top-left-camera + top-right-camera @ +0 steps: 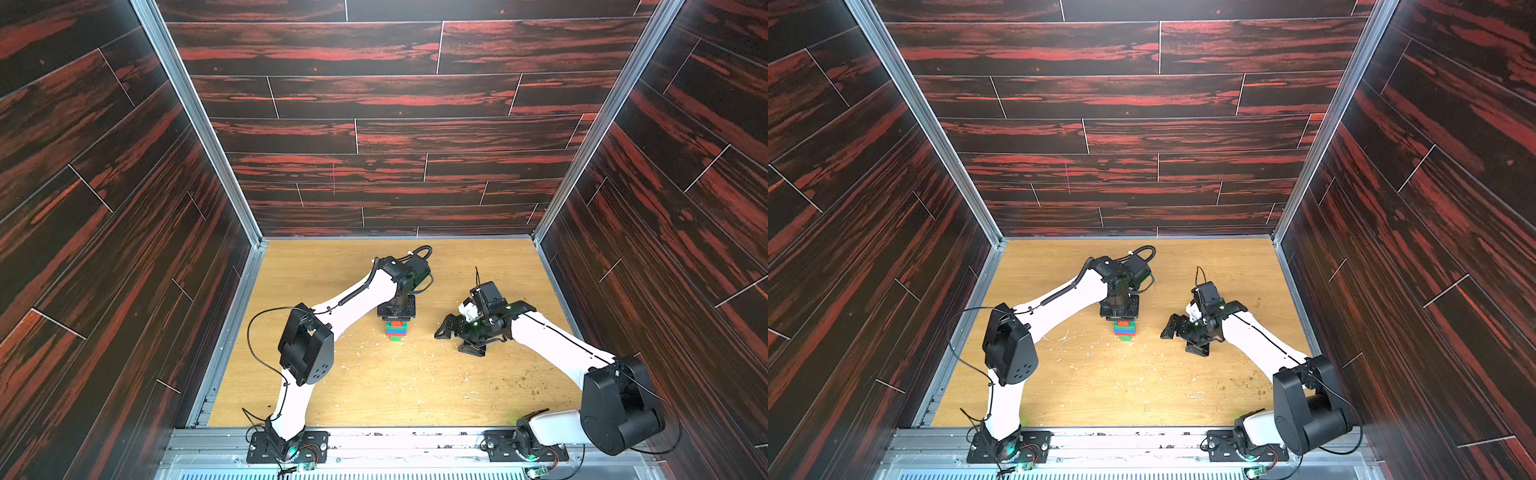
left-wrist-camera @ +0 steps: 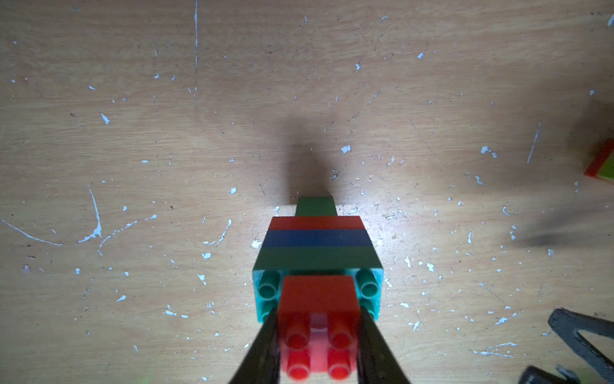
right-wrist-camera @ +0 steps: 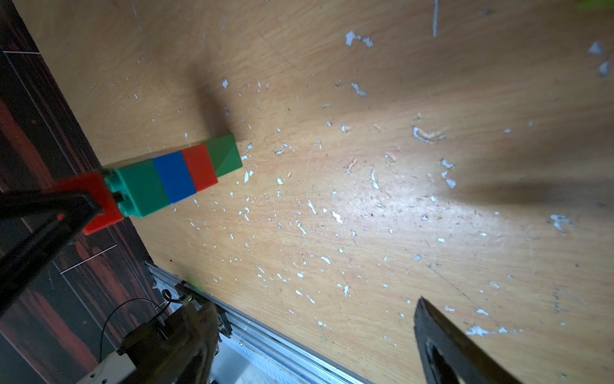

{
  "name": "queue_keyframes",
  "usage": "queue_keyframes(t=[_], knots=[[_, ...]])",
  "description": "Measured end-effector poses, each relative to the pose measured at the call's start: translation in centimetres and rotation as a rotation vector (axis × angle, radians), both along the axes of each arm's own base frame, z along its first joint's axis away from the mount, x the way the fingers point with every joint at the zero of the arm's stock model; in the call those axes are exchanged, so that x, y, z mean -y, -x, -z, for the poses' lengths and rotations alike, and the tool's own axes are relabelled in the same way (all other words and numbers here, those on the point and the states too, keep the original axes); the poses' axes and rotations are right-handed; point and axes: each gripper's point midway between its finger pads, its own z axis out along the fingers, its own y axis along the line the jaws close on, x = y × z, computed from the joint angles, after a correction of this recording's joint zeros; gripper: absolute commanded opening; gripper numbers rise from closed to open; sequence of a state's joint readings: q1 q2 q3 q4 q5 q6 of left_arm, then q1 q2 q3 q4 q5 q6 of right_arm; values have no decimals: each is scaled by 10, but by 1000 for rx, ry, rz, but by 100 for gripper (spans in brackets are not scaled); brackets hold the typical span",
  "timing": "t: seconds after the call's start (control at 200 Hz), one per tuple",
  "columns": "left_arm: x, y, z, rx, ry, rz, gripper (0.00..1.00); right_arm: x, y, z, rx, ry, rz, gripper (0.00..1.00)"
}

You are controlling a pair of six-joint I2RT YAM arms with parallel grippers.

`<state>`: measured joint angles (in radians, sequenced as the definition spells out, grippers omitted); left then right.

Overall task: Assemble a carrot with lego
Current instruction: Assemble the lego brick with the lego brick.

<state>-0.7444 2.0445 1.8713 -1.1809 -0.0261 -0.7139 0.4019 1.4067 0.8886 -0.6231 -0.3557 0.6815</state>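
Figure: brick stack held on end. The left gripper points straight down and pinches the small red brick by two opposite side faces. This brick caps the brick stack, and its studs face up toward the wrist.

The stack hangs directly below the left gripper, with its long axis vertical and in line with the fingers. Down from the left gripper the bands run red, teal, blue and red. The narrow green end brick points downward and appears to rest on the table.

The right gripper sits to the right of the left gripper and well apart from it. It is low over the table, with its jaws spread and empty.

A red-and-lime piece lies on the table on that same side of the left gripper; only its corner shows.

Judgement: the left arm is nearer, already holding the stack. Any further brick would have to come onto the upper red end, which the fingers now flank, so the grip there may need to shift.
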Motion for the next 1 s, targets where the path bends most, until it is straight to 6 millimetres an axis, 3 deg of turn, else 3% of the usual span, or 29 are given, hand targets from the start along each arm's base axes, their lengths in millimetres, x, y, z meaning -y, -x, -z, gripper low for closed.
queue_keyframes(t=[0.997], knots=[[0, 1, 8, 12, 1, 55, 0, 0, 0, 0, -4, 0, 6, 93]])
